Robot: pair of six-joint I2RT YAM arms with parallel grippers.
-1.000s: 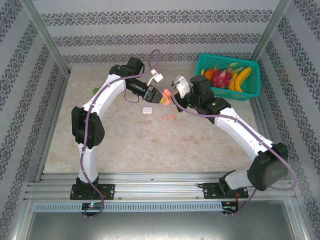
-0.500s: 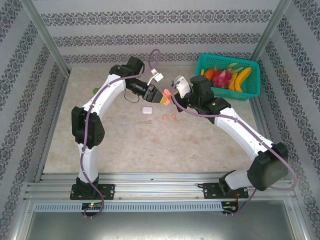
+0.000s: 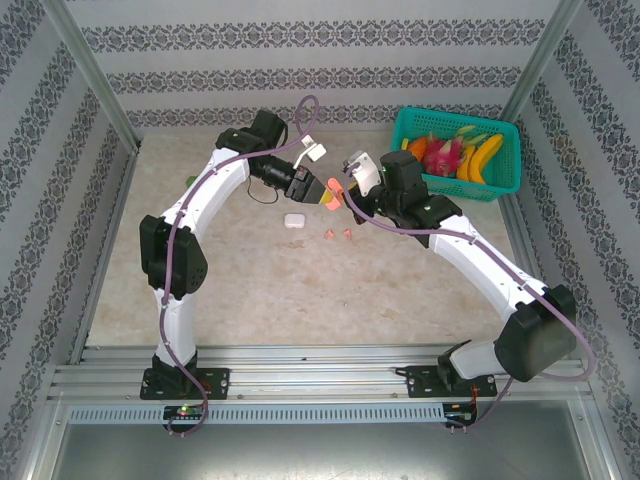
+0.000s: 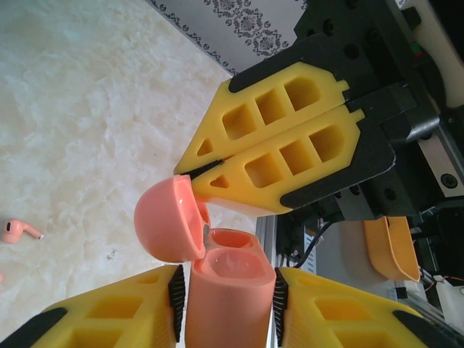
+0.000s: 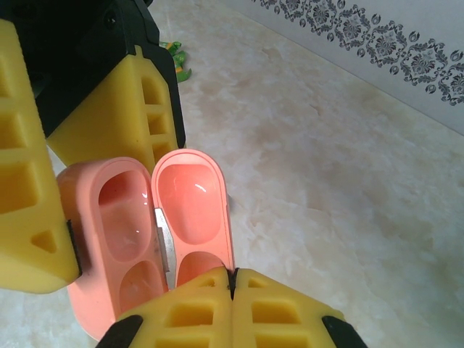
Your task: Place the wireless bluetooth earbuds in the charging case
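Slip risk first. Left gripper (image 4: 226,288) clamped on the body of the pink charging case (image 4: 230,315), held up off the table (image 3: 250,290), hinged lid (image 4: 165,226) standing open, both sockets bare. Right gripper (image 4: 190,171) with fingers (image 5: 181,312) pressed together, tip resting against the lid's outer shell; whether pinching its rim or merely propping it, cannot tell.

Too hard a push there: hinge strained, or case levered out of the left grip and dropped. Too early a retreat: lid likely to fall shut, sockets closed off.

Pink earbuds (image 3: 328,235) both lying on the table, well apart from the raised case, just right of the white case (image 3: 294,221); one of them at the left edge of the left wrist view. Neither arm free to fetch them while both busy with the case, so a release or set-down probably needed, and with it a chance of tipping the open case. Tiny stemmed buds also prone to squirt out of a pinch, or to land in a socket the wrong way round.
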